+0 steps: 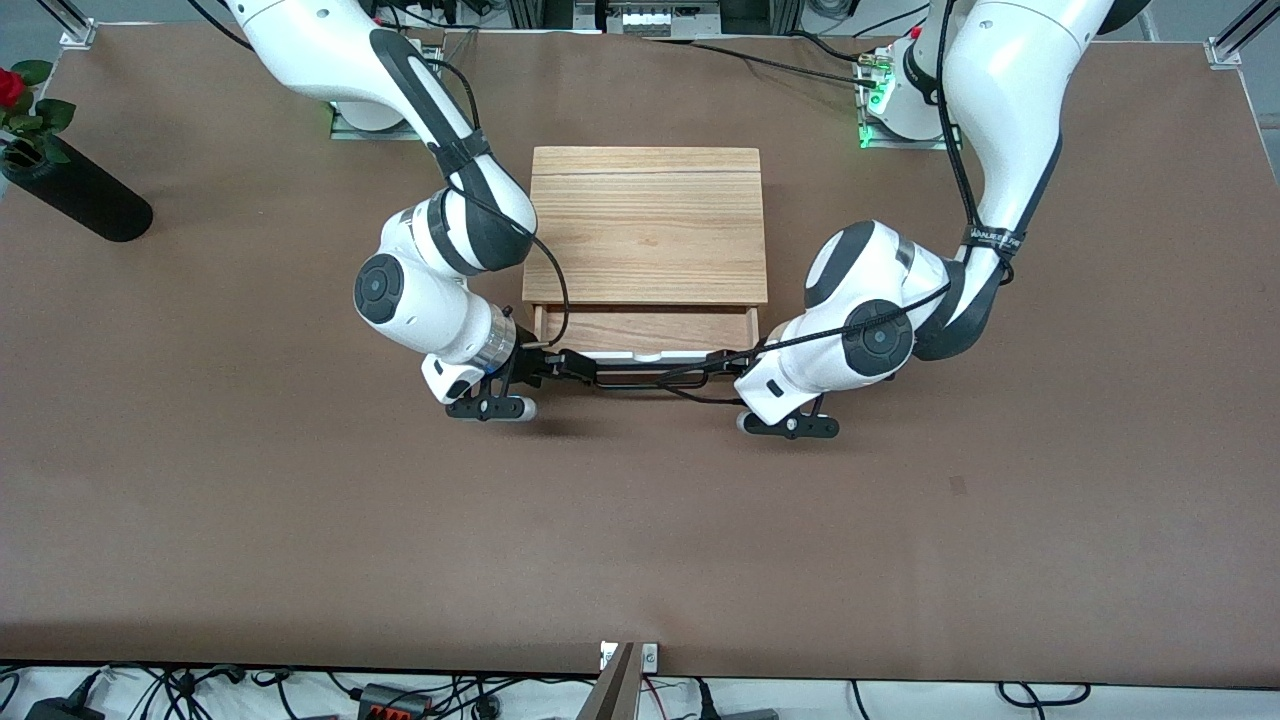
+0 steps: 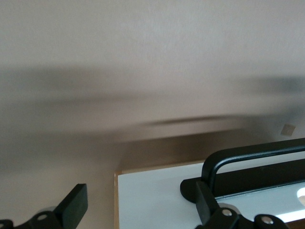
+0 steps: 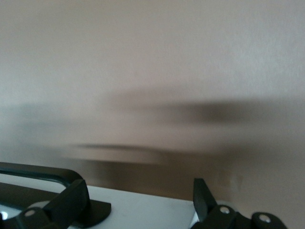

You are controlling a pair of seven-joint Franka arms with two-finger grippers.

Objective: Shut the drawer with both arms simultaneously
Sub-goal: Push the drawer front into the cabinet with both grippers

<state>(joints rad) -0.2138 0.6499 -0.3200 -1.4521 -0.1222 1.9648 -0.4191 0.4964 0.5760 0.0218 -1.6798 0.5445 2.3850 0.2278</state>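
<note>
The light-oak cabinet (image 1: 647, 220) stands mid-table. Its drawer (image 1: 645, 330) is pulled out a little, showing reddish wood, with the white front panel (image 1: 640, 355) and black bar handle (image 1: 640, 378) facing the front camera. My right gripper (image 1: 560, 365) is open at the handle's end toward the right arm; the right wrist view shows its fingers (image 3: 71, 198) spread over the panel (image 3: 143, 210) beside the handle's foot (image 3: 90, 210). My left gripper (image 1: 720, 362) is open at the handle's other end, straddling the panel's corner (image 2: 157, 195) next to the handle (image 2: 257, 155).
A black vase (image 1: 85, 195) with a red rose (image 1: 10, 85) lies at the right arm's end of the table. The green-lit bases (image 1: 868, 120) stand along the back edge. Cables hang below the table's front edge (image 1: 400, 700).
</note>
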